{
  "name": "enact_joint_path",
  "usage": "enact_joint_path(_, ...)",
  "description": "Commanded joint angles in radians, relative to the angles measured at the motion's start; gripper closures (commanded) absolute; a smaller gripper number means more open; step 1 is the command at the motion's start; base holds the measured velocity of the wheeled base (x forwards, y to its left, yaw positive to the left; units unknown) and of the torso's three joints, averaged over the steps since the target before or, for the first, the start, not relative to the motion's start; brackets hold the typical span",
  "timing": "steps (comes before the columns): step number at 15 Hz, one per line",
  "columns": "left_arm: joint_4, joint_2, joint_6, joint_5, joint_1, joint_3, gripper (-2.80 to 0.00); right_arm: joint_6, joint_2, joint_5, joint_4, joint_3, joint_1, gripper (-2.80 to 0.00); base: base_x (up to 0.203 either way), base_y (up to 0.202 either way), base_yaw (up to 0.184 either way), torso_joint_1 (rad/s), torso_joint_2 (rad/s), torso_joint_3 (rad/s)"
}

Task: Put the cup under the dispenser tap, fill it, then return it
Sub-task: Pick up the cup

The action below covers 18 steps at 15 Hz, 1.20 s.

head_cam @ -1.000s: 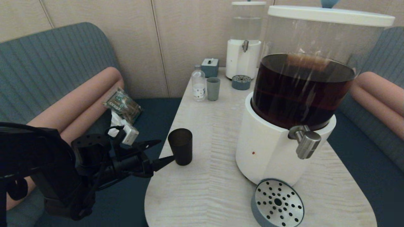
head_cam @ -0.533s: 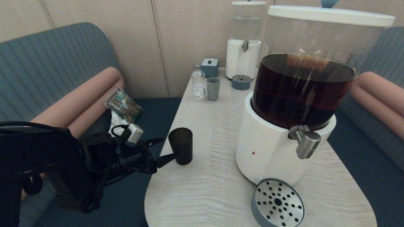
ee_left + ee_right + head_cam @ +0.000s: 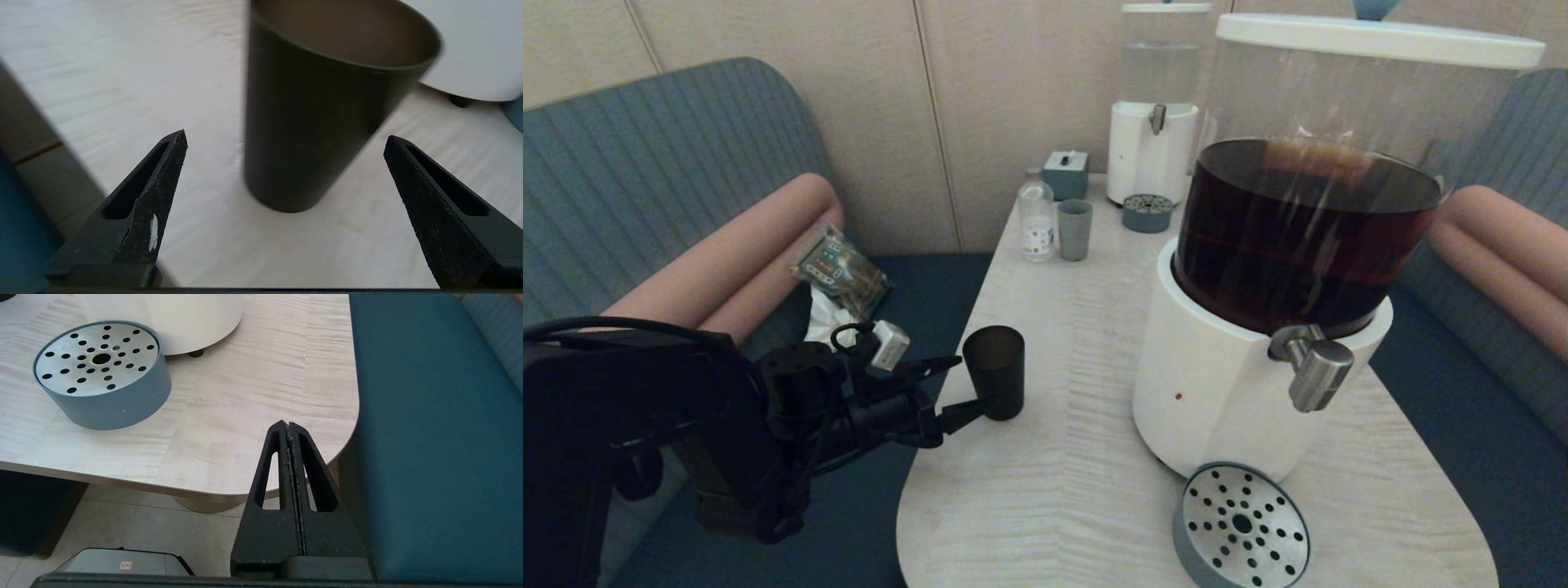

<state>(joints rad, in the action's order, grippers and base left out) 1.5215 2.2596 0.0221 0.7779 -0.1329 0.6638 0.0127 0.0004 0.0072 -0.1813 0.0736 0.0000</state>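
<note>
The black cup stands upright near the table's left edge, at roughly 9 o'clock from the big white dispenser and well apart from its steel tap. The left gripper sits at the cup's 8 o'clock, fingers spread wide on either side without touching it. The right gripper is parked at about 4 o'clock off the table's near corner, fingers pressed together, near the round drip tray.
</note>
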Motion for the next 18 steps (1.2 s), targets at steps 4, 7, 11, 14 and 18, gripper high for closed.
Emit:
enact_joint_path(4,0.009,-0.003,-0.001,0.003,-0.044,0.015,-2.8,0.0,0.0,0.0,-0.001,0.0,0.0,0.0,0.0,0.0,0.0,0.0,0.0,0.0)
enact_joint_path(7,0.009,0.015,-0.005,0.0,-0.046,0.049,-2.8,0.0,0.0,0.0,-0.001,0.0,0.0,0.0,0.0,0.0,0.0,0.0,0.0,0.0)
enact_joint_path(11,0.009,0.064,-0.01,-0.008,-0.045,0.112,-2.8,0.0,0.0,0.0,-0.001,0.0,0.0,0.0,0.0,0.0,0.0,0.0,0.0,0.0)
enact_joint_path(14,0.009,0.082,-0.01,-0.029,-0.048,0.139,-2.8,0.0,0.0,0.0,-0.001,0.0,0.0,0.0,0.0,0.0,0.0,0.0,0.0,0.0)
enact_joint_path(18,0.009,0.087,-0.011,-0.046,-0.054,0.161,-2.8,0.0,0.0,0.0,-0.001,0.0,0.0,0.0,0.0,0.0,0.0,0.0,0.0,0.0)
